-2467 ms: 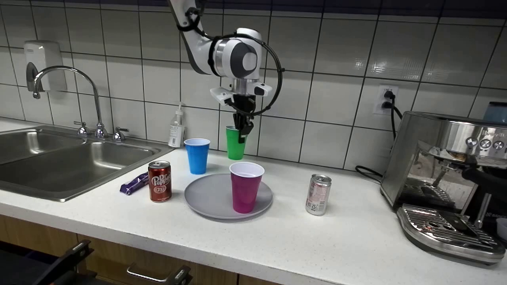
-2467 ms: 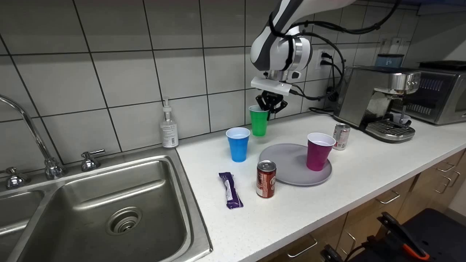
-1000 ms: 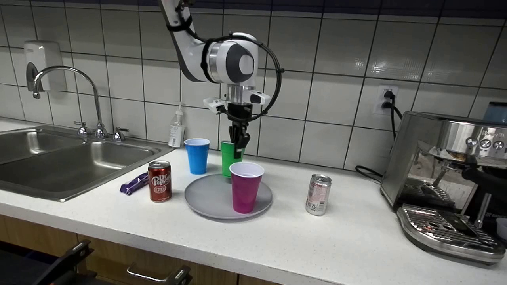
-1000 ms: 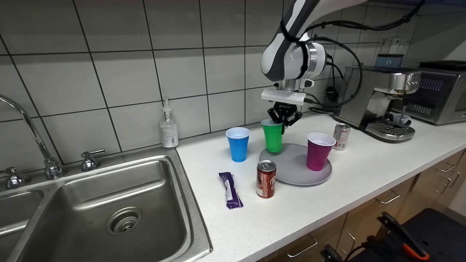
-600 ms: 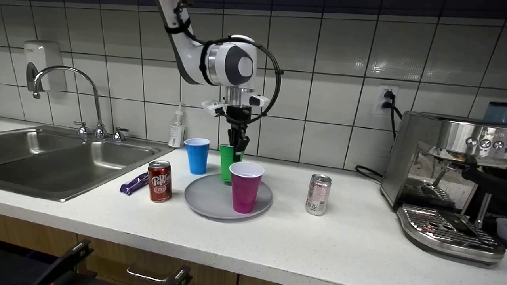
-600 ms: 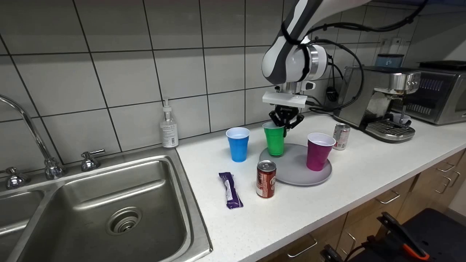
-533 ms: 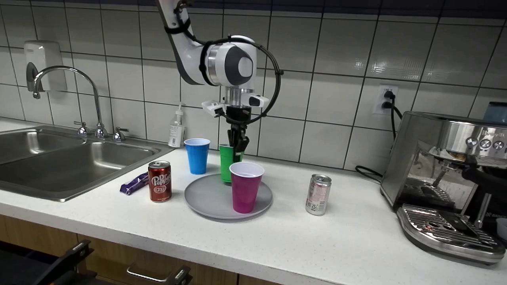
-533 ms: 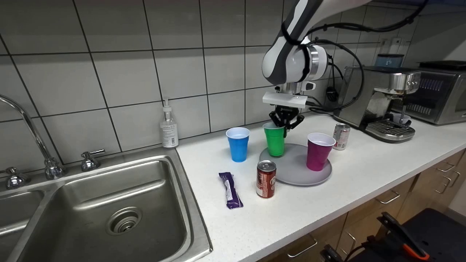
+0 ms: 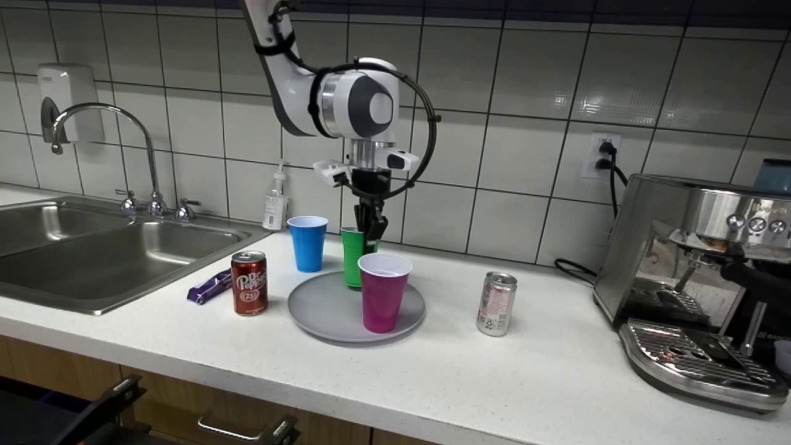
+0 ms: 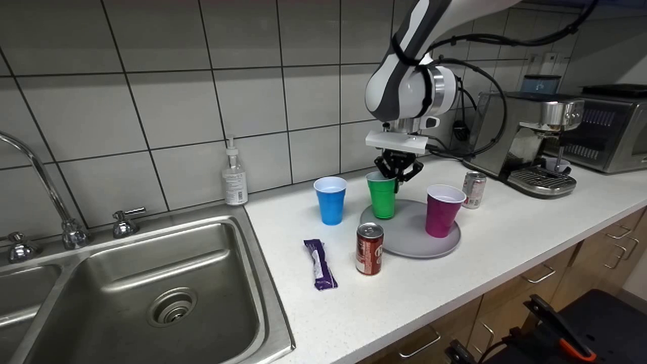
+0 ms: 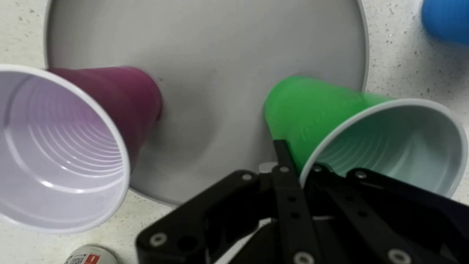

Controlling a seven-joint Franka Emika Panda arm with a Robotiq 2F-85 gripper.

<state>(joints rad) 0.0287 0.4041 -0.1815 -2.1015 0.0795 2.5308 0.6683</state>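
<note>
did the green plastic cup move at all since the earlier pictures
Yes: in both exterior views, the green plastic cup came away from the tiled wall and over the gray plate.

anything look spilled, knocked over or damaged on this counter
Nothing stands out. The green cup looks upright, pinched at its wall by the gripper; the magenta cup stands on the plate, and the blue cup on the counter. The red can and silver can stand too. No spill or damage shows.

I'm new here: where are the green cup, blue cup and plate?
Green cup [image 11: 313, 113], wrist view: side wall.
Blue cup [image 10: 331, 208], in an exterior view: side wall.
Plate [image 9: 329, 312], in an exterior view: bare surface.
</note>
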